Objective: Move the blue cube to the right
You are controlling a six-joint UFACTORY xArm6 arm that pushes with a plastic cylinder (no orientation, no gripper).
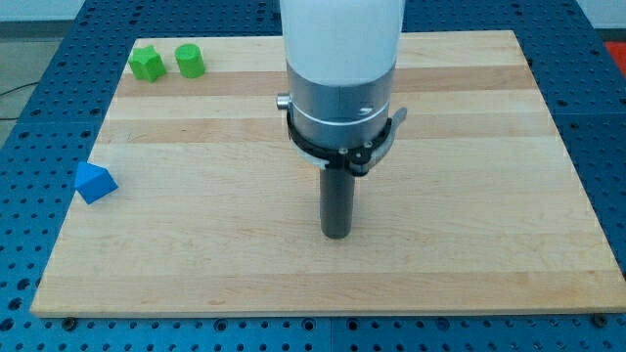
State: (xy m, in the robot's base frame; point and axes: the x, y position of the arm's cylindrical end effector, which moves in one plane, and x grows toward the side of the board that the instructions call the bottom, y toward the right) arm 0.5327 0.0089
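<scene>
The blue triangle [95,183] sits at the left edge of the wooden board [489,196], partly over the edge. My tip [336,235] rests on the board near the middle, a little below centre. It is far to the right of the blue triangle and touches no block. The arm's white and metal body [340,68] rises above the tip and hides part of the board behind it.
Two green blocks stand at the board's top left corner: a star-like one [147,64] and a rounder one [190,61], close together. A blue perforated table [606,127] surrounds the board.
</scene>
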